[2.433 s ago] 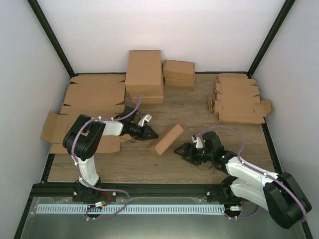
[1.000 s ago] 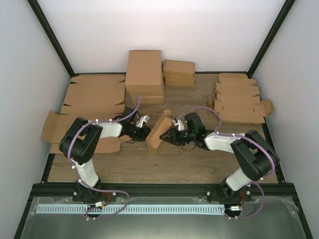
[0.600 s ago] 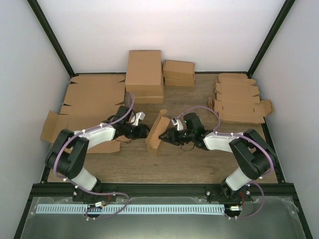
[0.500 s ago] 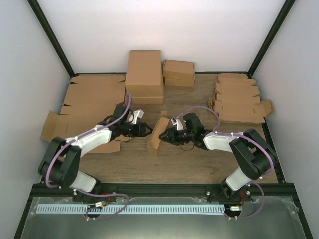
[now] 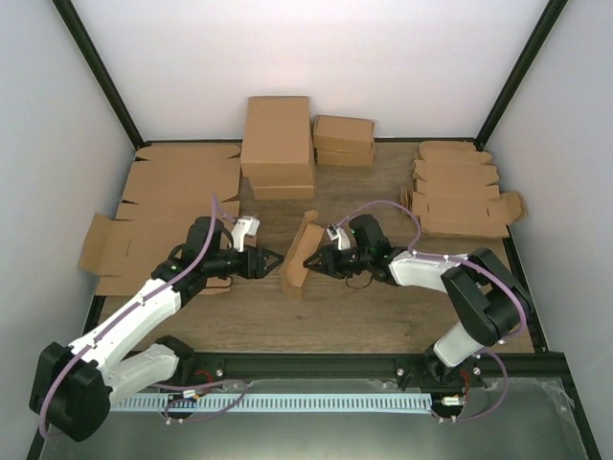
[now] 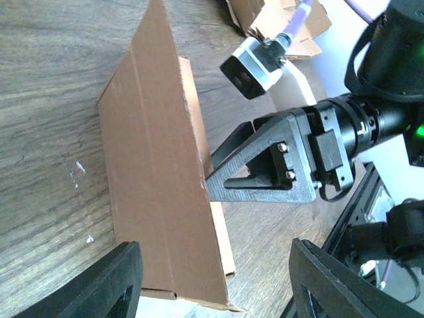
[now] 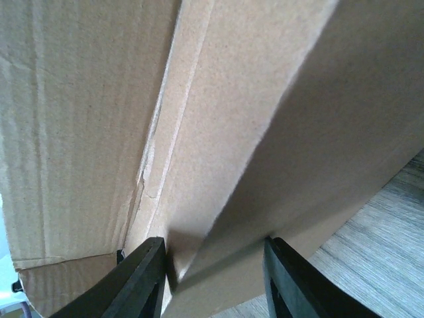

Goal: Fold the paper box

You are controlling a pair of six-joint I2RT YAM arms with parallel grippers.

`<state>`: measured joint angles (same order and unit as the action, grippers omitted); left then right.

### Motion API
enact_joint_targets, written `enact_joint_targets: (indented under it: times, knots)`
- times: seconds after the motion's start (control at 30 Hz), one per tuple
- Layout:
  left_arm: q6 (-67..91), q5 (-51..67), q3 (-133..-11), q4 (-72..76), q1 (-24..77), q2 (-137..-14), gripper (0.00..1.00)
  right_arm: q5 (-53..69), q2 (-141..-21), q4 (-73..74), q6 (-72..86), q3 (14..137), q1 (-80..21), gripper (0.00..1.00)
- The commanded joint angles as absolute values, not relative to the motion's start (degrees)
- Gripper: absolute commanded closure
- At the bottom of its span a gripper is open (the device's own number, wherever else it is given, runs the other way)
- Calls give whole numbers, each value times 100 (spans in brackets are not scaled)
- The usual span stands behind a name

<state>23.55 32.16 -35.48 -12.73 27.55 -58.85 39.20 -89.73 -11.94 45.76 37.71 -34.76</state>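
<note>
The paper box [image 5: 301, 255] is a small brown cardboard piece standing tilted on its long edge at mid-table. My right gripper [image 5: 320, 261] is against its right side. In the right wrist view the fingers [image 7: 142, 281] are closed partway on a cardboard flap [image 7: 265, 165] that fills the gap between them. My left gripper [image 5: 270, 261] is open and empty, a short gap left of the box. In the left wrist view the box [image 6: 156, 192] stands ahead of my open left gripper [image 6: 218, 291], with the right gripper [image 6: 211, 180] touching the box's far edge.
Big folded brown boxes [image 5: 278, 144] and smaller ones [image 5: 343, 140] stand at the back. Large flat cardboard sheets [image 5: 177, 196] lie at the left, under the left arm. A stack of die-cut pieces [image 5: 460, 196] lies at the back right.
The right gripper came in from the lower right and took the box, which was already standing on edge and has turned a little. The left gripper backed off to the left.
</note>
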Motion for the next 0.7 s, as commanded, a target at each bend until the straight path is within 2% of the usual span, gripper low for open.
enact_joint_targets:
  times: [0.0, 0.1, 0.3, 0.43, 0.57, 0.67]
  knots:
    - [2305, 3053, -3499, -1520, 2917, -5768, 41, 3638, -9149, -741, 4409, 3914, -3542, 57]
    - [1833, 2753, -3777, -1966, 3245, -5789, 43, 3660, -9184, -730, 4420, 3936, -3542, 57]
    - [953, 1738, -3953, -2276, 4121, -5488, 41, 3665, -9176, -688, 4387, 3936, -3542, 57]
    - [478, 983, -4221, -2498, 4408, -5413, 34, 3674, -9183, -639, 4343, 3963, -3542, 57]
    - [-633, 1684, -4349, -2585, 4408, -5238, 28, 3678, -9191, -531, 4263, 4047, -3542, 57]
    - [-1055, 1124, -4433, -2790, 4410, -5226, 23, 3665, -9151, -449, 4232, 4089, -3542, 57]
